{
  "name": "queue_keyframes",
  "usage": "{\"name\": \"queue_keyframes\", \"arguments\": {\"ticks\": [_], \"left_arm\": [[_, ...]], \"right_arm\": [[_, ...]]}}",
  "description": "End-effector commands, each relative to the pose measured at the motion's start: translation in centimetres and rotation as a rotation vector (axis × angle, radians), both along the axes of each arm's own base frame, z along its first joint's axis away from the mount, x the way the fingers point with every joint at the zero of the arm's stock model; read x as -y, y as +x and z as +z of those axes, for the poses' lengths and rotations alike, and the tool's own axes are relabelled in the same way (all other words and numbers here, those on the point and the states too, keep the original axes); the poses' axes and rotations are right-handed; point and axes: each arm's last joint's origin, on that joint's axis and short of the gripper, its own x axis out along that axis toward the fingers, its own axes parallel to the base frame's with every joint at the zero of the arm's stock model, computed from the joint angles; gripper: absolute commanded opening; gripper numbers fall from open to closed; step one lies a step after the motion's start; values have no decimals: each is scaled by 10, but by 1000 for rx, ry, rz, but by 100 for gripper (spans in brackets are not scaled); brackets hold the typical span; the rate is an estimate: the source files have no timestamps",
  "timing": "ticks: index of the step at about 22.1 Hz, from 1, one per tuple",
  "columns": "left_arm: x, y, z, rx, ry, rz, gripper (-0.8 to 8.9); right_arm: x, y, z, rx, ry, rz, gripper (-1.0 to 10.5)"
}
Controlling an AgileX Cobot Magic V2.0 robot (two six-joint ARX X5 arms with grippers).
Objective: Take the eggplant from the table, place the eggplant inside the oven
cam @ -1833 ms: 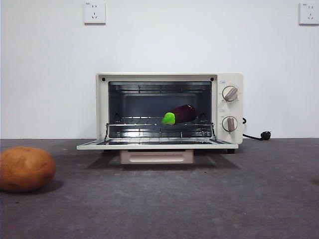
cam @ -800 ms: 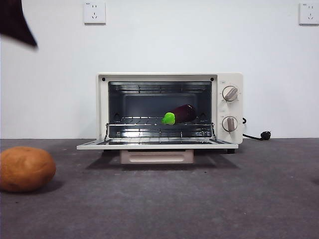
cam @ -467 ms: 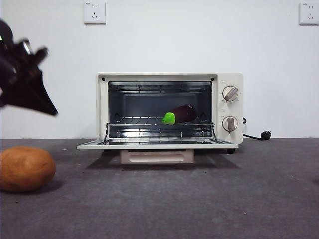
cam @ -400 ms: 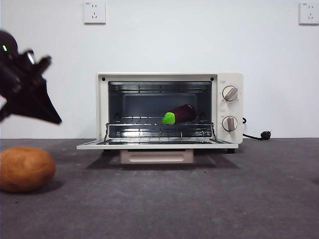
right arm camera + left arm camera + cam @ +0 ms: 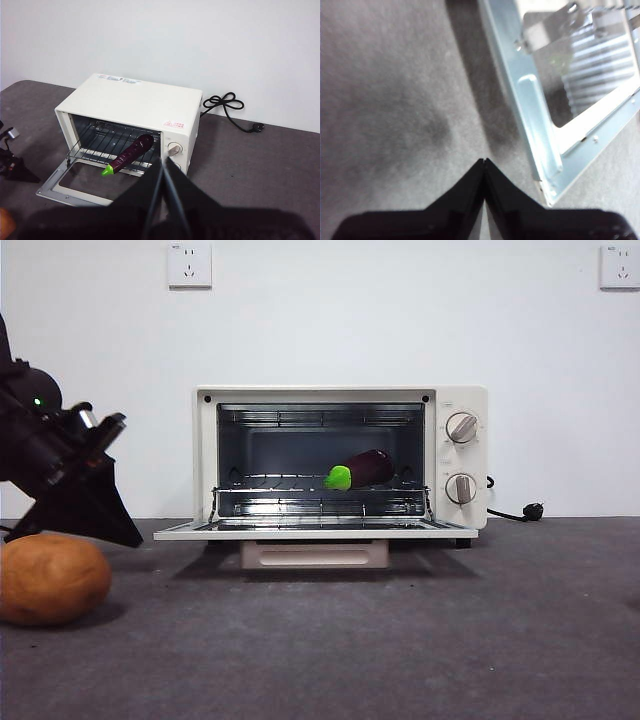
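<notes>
The dark purple eggplant (image 5: 364, 469) (image 5: 129, 152) lies on the wire rack inside the cream-white oven (image 5: 461, 455) (image 5: 135, 100), green cap toward the front. The oven door (image 5: 315, 533) (image 5: 540, 130) (image 5: 75, 186) hangs open and flat. My left gripper (image 5: 132, 538) (image 5: 484, 161) is shut and empty, low over the table (image 5: 400, 640) just left of the door's corner. Well back and above the oven, my right gripper (image 5: 162, 160) is shut and holds nothing; it does not show in the front view.
A round orange-brown potato (image 5: 50, 578) sits on the table at the near left, just below the left arm. A black power cord (image 5: 520, 512) (image 5: 225, 102) trails behind the oven to the right. A white wall stands close behind.
The left arm came in from the top left corner and dropped down to just above the table, between the potato and the open door. Eggplant and oven have not moved.
</notes>
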Motion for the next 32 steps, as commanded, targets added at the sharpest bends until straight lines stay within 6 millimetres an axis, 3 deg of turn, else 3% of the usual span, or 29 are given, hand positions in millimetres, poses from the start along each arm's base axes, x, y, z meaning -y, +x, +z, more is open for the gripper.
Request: {"name": "queue_keyframes", "arguments": {"ticks": [1,9,32], "left_arm": [[6,1,-14,-15,-9,-31,-6],[21,3,-29,-34,-61,-88,-6],[25,11,-18,32,-376,-161,-6]], "right_arm": [[-1,2,0,-2,-5,1,-12],[-2,5,-2,-16,-11,1,-12],[-3,8,-6,-61,-34,-6,-12]]}}
